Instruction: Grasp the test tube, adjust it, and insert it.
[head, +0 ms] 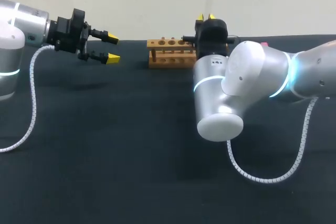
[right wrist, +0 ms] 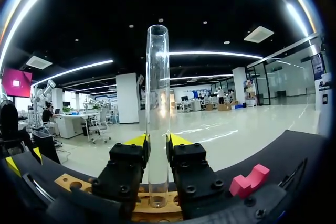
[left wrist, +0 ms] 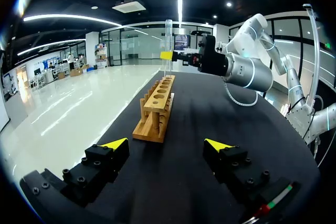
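Nearest the head camera sits the right arm (head: 219, 103), bent over the table (head: 105, 171) with the right gripper (right wrist: 157, 148) at the far edge, clamped on the tube (right wrist: 157, 93) from both sides, low on its length. That tube stands upright, mouth on top, most of the glass above the fingers. Its rounded end is at the wooden rack (head: 170, 52), over a hole near the end toward that arm; whether it is already inside the hole I cannot tell. Well off the rack's other end hovers the left gripper (head: 110, 48), fingers apart and holding nothing. A pink block (right wrist: 249, 179) lies near the rack. The likely trouble is a small misalignment: if the tip meets the hole's rim on the way down, the smooth glass could slide up through the pads or tilt, or the light rack could be shoved or tipped. Letting go before the tube is seated could let it topple.
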Tool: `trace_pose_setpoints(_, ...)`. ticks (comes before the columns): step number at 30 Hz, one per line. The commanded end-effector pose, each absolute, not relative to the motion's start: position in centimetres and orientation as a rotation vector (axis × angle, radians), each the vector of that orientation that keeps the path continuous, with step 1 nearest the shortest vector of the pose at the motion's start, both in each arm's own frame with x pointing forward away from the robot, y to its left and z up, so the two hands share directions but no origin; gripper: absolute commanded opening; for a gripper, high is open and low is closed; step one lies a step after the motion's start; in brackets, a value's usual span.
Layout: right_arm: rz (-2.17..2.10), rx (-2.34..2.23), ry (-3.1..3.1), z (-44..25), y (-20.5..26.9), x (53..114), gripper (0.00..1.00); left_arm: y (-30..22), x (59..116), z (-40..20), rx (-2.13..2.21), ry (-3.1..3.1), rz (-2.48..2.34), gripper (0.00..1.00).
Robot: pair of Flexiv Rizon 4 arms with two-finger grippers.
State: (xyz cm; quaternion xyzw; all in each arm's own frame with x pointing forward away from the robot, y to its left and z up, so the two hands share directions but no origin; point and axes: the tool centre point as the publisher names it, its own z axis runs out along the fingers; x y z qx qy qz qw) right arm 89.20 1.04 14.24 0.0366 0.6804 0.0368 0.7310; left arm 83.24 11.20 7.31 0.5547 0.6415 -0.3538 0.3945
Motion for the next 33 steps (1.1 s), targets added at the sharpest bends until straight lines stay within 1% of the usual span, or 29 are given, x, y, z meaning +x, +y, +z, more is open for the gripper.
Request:
trace_pose_setpoints(1,0.122,0.043,1.491,13.4,0.9,89.7,0.00,11.2,83.3,7.2,1.408,1.623,-0.897,1.00)
trace_pose_setpoints(33,0.194,0.017,1.526,9.2,1.5,89.4,0.00,11.2,83.3,7.2,1.408,1.623,-0.897,1.00)
